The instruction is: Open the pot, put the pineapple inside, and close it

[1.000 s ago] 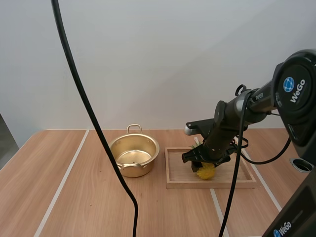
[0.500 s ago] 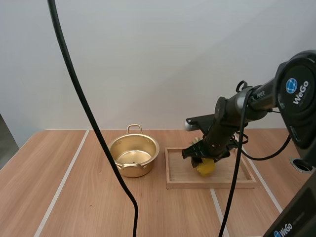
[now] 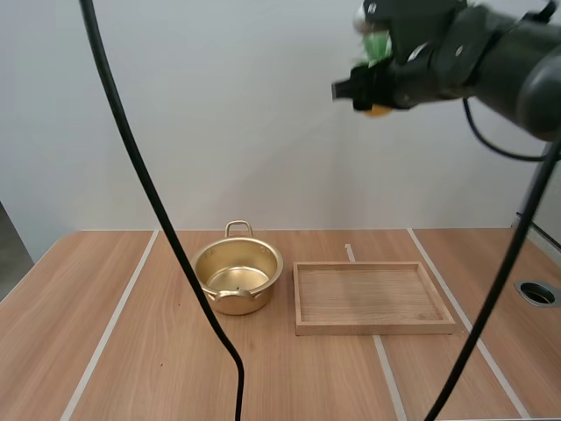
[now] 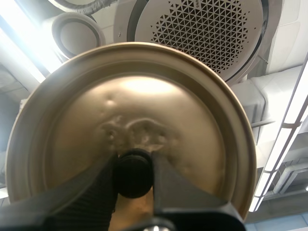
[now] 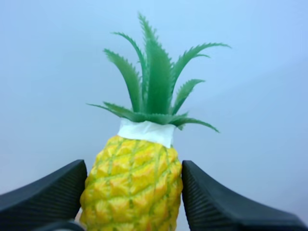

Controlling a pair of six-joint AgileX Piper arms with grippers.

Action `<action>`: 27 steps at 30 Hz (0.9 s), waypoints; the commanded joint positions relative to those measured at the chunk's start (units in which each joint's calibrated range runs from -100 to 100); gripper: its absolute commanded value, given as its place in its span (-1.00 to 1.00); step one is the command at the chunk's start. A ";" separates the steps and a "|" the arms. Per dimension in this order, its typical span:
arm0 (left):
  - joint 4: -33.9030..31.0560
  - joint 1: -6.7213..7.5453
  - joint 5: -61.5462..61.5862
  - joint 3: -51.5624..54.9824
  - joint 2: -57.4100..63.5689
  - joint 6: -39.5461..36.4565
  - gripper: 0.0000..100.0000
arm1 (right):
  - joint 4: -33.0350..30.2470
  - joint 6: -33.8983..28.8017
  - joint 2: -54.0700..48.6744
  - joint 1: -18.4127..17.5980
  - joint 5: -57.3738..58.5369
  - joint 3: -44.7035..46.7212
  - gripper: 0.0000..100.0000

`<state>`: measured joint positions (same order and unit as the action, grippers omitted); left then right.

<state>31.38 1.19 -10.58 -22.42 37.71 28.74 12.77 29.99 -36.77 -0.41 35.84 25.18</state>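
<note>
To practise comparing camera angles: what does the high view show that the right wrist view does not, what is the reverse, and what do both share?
High view: the lidless golden pot standing on the table, with the wooden tray beside it. Right wrist view: the pineapple close up, with its yellow scales, white collar and green leaves, between ribbed black fingers. Both: the right gripper shut on the pineapple.

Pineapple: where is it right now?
The yellow, green-leafed pineapple is pinched in the right claw, high in the air at the high view's right, above the rectangular wooden tray, right of the open gold metal pot.
</note>
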 commanded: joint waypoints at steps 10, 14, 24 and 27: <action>-0.67 -0.07 -0.20 -0.27 1.02 -0.29 -1.00 | 8.30 6.85 -2.89 -2.44 3.16 -6.94 -1.00; -0.67 -0.07 3.13 -0.27 1.02 -0.29 -1.00 | 13.95 19.33 2.85 -7.11 13.92 -6.94 -1.00; -0.78 -0.07 10.58 -0.27 1.06 2.49 -1.00 | 11.95 30.32 24.21 -12.03 34.31 -6.94 -1.00; -0.78 -0.07 10.58 -0.27 1.16 2.70 -1.00 | 11.95 32.33 29.65 -12.03 37.56 -6.94 -1.00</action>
<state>30.55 1.19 0.00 -22.42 38.47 31.05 24.95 60.21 -9.76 -12.37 70.72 18.47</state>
